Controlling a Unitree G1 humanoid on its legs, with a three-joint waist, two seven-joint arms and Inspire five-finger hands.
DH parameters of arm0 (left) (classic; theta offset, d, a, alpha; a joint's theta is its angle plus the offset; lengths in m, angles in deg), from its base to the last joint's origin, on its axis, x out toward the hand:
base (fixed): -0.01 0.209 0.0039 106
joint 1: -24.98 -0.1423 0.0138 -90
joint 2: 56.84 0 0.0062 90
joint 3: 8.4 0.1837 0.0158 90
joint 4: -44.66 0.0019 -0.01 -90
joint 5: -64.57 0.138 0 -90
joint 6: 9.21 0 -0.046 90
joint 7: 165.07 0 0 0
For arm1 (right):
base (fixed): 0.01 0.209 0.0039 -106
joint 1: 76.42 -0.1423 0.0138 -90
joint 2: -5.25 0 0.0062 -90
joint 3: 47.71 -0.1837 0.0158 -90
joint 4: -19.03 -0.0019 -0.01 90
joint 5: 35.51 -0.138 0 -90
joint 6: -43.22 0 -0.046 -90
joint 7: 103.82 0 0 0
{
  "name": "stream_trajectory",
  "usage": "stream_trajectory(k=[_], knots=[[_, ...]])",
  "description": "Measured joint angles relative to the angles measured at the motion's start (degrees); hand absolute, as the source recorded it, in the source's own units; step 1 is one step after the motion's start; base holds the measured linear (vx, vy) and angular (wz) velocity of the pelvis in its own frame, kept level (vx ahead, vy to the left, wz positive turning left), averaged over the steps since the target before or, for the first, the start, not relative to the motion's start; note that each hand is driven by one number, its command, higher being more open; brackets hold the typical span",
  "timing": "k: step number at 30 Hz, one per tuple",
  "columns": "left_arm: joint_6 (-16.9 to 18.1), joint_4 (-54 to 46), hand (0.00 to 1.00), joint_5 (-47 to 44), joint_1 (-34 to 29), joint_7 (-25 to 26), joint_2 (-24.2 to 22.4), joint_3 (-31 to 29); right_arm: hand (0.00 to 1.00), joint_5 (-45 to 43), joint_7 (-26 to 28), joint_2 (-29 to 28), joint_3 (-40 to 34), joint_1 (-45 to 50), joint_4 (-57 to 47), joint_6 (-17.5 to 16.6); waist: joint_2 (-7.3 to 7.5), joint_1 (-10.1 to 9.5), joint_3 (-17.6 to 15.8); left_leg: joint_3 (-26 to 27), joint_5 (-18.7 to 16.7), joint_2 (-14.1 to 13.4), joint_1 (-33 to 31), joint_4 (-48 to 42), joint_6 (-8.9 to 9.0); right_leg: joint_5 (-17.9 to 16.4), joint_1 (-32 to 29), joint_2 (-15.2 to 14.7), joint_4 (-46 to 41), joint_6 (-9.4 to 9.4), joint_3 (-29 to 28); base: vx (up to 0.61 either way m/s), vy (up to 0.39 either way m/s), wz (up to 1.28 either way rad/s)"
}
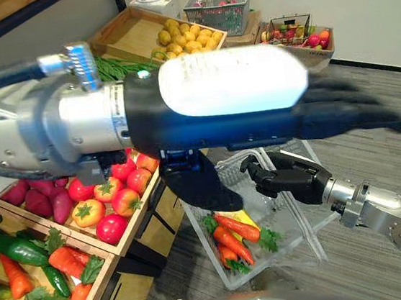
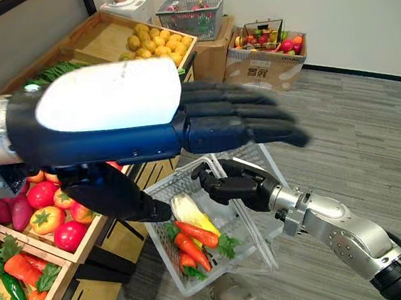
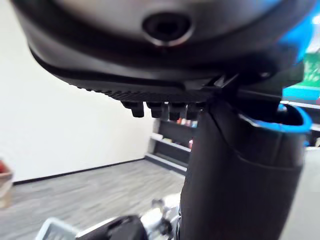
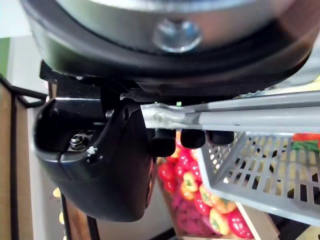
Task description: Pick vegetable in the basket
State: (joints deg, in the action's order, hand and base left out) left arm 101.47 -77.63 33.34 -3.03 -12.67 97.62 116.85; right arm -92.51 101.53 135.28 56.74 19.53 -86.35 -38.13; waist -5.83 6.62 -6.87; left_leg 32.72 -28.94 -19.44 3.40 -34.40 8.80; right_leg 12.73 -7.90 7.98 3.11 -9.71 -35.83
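Right eye view puts your left hand [image 2: 148,138] across the upper middle of the frame, fingers straight and holding nothing. Your right hand [image 2: 237,185] sits at centre, and its wrist view shows the fingers curled round the grey handle [image 4: 225,117] of the basket [image 1: 295,219].

The basket hangs at lower centre. It already holds carrots [image 2: 193,241] and a pale yellow piece [image 2: 189,210] that may be corn.

The vegetables left to pick lie in the wooden crates [image 1: 134,233] at lower left. There are tomatoes [image 1: 111,196], crate carrots [image 1: 68,263] and green peppers [image 1: 20,250].

- **How they will handle:** They look glossy and probably stiff and light, so expect smooth skins that slip.
- **Carrot:** Take it across its thick orange middle, not by the leafy top, which will likely flop.
- **Tomato:** It is round and may roll away under a light touch, so close around its widest part.

The crates slope towards you and are packed close, so neighbouring pieces may shift. Grey plank floor [image 2: 374,145] fills the right side, with a white wall [image 2: 357,2] along the top. More baskets and boxes of produce stand at upper centre, well apart from your hands.
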Motion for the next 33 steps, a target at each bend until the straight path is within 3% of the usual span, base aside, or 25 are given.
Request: stream_trajectory(k=[2,4,7,9,12,15,19,27,30,32,33], knots=[[-0.4,0.3,1.00,0.0,0.0,-0.4,0.1,-0.4,0.00,0.0,0.4,-0.8,0.0,0.0,0.0,0.0,0.02,-0.07,0.0,-0.1,0.1,0.0,0.0,0.0,-0.07,0.0,0.0,-0.1,0.0,0.01,0.1,0.07,0.036,0.05],[0.8,0.4,1.00,-2.6,-5.9,0.1,-0.7,-5.3,0.00,0.0,0.5,-2.4,0.0,0.2,0.0,0.0,0.07,-0.06,0.2,-1.1,0.9,0.8,-0.3,1.0,-0.13,0.0,0.0,-0.7,0.0,0.03,0.9,0.08,0.033,0.22],[2.6,0.1,1.00,-4.4,-26.2,4.2,-4.2,-17.3,0.00,-0.1,-0.2,-3.6,-0.4,1.0,0.0,-0.1,0.43,-0.38,0.3,-3.6,2.5,2.4,-1.1,2.8,-0.62,0.0,0.0,-2.4,0.2,0.15,3.4,0.07,0.012,0.43],[0.6,0.6,1.00,-2.9,-39.9,5.4,-4.4,-23.5,0.00,-0.1,-1.0,-6.3,-3.5,6.0,0.0,-0.4,1.60,-1.38,0.9,-6.3,3.9,3.5,-2.2,4.3,-0.83,-0.4,0.0,-3.6,0.2,0.65,6.0,0.05,-0.022,0.65],[-1.4,2.7,1.00,-0.2,-49.9,6.2,-7.4,-27.8,0.00,-0.2,-1.6,-9.1,-7.8,11.5,0.0,-0.8,2.82,-2.59,1.6,-9.3,5.6,5.1,-3.2,6.1,-1.35,-0.6,0.2,-5.3,0.3,0.99,8.9,0.04,-0.037,0.63],[-2.7,5.4,1.00,0.6,-58.3,6.8,-13.2,-33.4,0.00,-0.3,-2.5,-13.4,-12.5,16.6,0.1,-1.7,3.83,-3.68,2.1,-12.7,7.4,7.0,-3.5,8.4,-1.84,-1.0,1.3,-7.4,1.0,1.51,12.2,0.03,-0.034,0.61],[-3.1,8.7,1.00,0.5,-62.9,9.3,-20.4,-40.0,0.00,-0.9,-3.1,-19.5,-16.9,20.4,1.9,-2.8,5.36,-4.04,3.3,-17.7,9.9,9.3,-5.6,10.7,-2.39,-1.6,1.3,-9.8,1.0,2.36,17.5,-0.01,-0.034,0.65],[-3.5,15.4,1.00,0.7,-70.8,14.8,-36.5,-51.2,0.00,-1.3,-5.6,-27.8,-26.1,22.3,10.3,-4.3,6.45,-5.35,5.2,-26.6,13.4,12.0,-8.3,14.2,-2.29,-3.1,2.3,-12.2,1.1,4.26,26.9,-0.01,-0.017,0.63],[-3.5,17.2,1.00,4.8,-73.3,18.7,-45.7,-58.9,0.00,-1.1,-6.4,-31.8,-28.4,21.8,13.3,-4.4,6.62,-5.80,6.4,-29.0,15.0,12.4,-8.8,16.1,-2.11,-3.4,2.3,-12.5,1.0,4.57,29.4,0.00,-0.020,0.38],[-3.5,18.3,1.00,6.3,-74.3,22.5,-55.5,-67.0,0.00,0.1,-7.3,-35.6,-31.2,21.1,14.8,-4.5,6.45,-6.28,6.7,-30.3,16.3,12.8,-8.8,17.8,-1.98,-3.7,2.4,-12.9,1.0,4.69,30.8,0.01,-0.008,0.33],[-3.5,18.6,1.00,7.0,-74.4,24.0,-58.0,-69.3,0.00,0.4,-7.6,-36.6,-31.9,20.7,15.2,-4.5,6.42,-6.34,6.7,-30.6,16.5,12.9,-8.8,18.2,-1.90,-3.7,2.4,-12.9,1.0,4.71,31.1,0.00,0.005,0.24]])
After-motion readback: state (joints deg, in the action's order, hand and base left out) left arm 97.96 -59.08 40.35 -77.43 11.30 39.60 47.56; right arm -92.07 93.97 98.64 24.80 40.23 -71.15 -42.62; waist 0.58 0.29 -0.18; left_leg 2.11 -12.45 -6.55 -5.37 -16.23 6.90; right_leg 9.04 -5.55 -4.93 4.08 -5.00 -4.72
